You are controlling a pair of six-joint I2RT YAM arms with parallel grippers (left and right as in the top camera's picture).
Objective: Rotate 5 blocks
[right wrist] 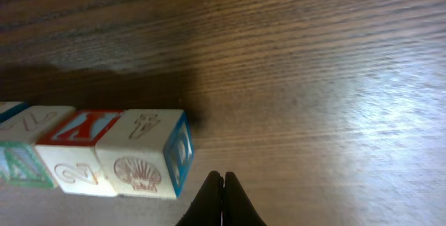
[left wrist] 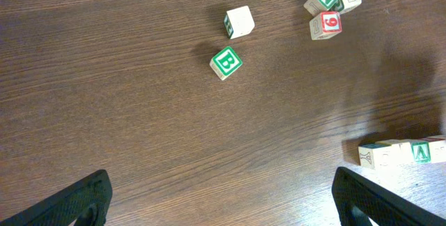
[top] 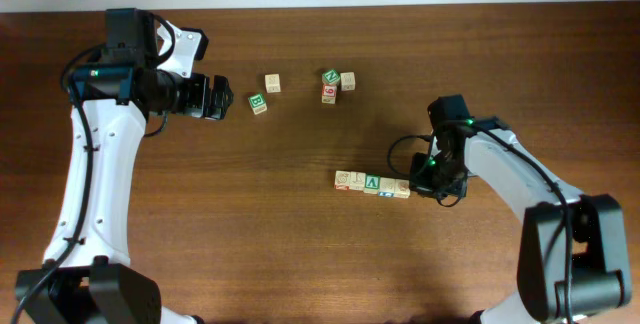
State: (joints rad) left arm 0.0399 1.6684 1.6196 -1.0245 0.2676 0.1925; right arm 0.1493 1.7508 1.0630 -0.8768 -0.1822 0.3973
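At the left, the left gripper [top: 222, 97] hovers above the table [top: 300, 244] with its fingers [left wrist: 77, 201] spread wide and nothing between them. Just right of it lies the green "B" cube [top: 258, 103], and a plain pale cube [top: 272, 83] sits near it. Further right is a small cluster: a green-topped cube [top: 331, 76], the red "6" cube [top: 329, 93] and another pale cube [top: 348, 81]. Below that, the blocks [top: 372, 182] lie flat in a tight row, touching side by side. The end block [right wrist: 143, 156] shows a blue face. The right gripper [right wrist: 222, 181] sits just beside that face, fingers pressed together and holding nothing – whether it touches the block is unclear.
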